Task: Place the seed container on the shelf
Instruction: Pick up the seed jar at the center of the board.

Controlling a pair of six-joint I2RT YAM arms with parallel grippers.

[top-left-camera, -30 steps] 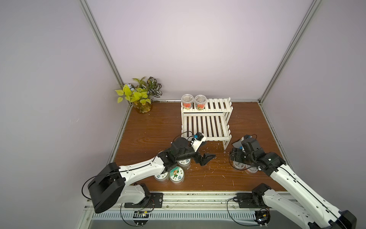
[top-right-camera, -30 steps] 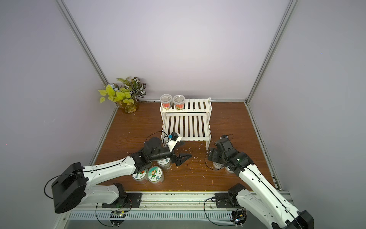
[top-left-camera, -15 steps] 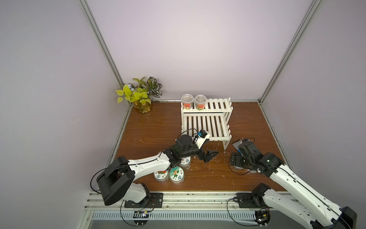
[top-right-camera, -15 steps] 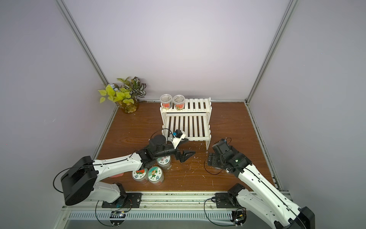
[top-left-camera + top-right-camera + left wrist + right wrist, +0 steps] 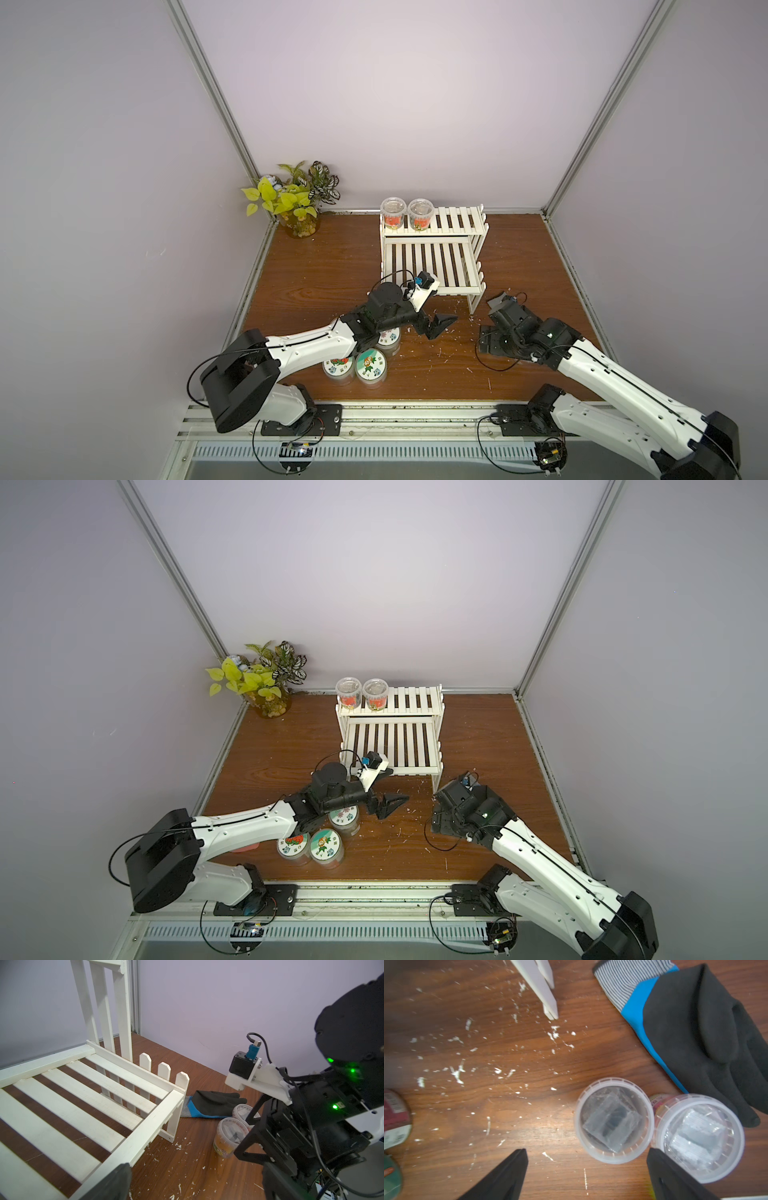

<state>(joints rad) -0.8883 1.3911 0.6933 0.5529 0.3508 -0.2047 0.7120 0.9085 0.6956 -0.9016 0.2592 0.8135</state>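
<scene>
White arm links [image 5: 316, 345] meet black joints [image 5: 239, 382], with black pointed jaws, looping black cables [image 5: 267, 1049], green lights [image 5: 335, 1106].

Both top views are bright and evenly lit, with no hard shadows; the shelf [image 5: 432, 249] throws only a faint, soft shade on the bench [image 5: 324, 266] beneath it; the wall posts behind it splay outward, bent by a wide lens; in the left wrist view the shelf is crisp; the right wrist view is soft throughout, with pale glare on the wood beyond the shelf's leg and the jaws of the right gripper [image 5: 586, 1151] blurred.
</scene>
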